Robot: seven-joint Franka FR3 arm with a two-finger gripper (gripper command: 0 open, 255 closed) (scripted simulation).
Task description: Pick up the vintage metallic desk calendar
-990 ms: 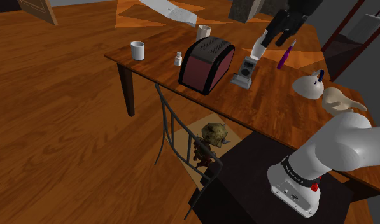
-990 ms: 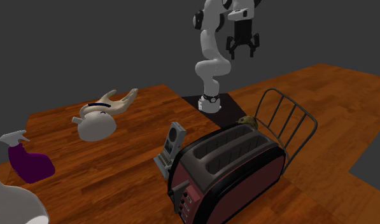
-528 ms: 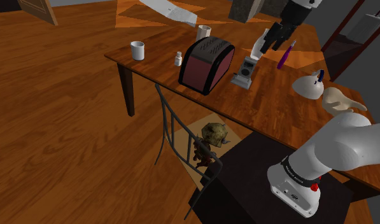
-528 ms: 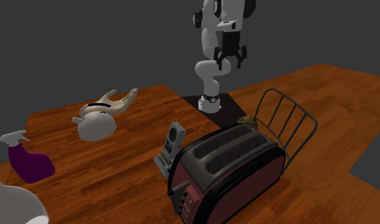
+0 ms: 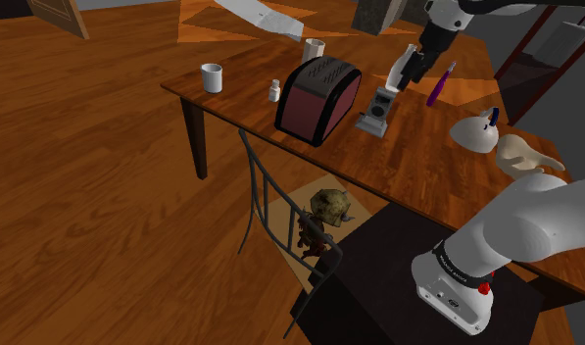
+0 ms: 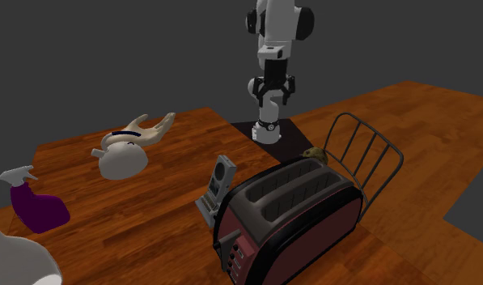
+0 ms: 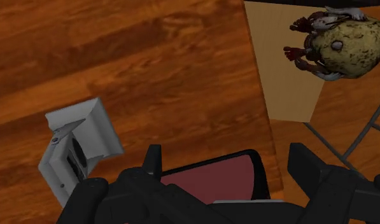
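Gripper (image 5: 410,71) hangs spread and empty in the upper right of the shoulder view, above the grey desk calendar (image 5: 376,111), which stands on the wooden table (image 5: 417,167) just beside the dark red toaster (image 5: 319,98). Through the wrist camera I see the calendar off to one side of my fingers (image 7: 153,167), with the toaster between them. I judge I should shift across until the calendar is centred, then descend slowly, clear of the toaster.
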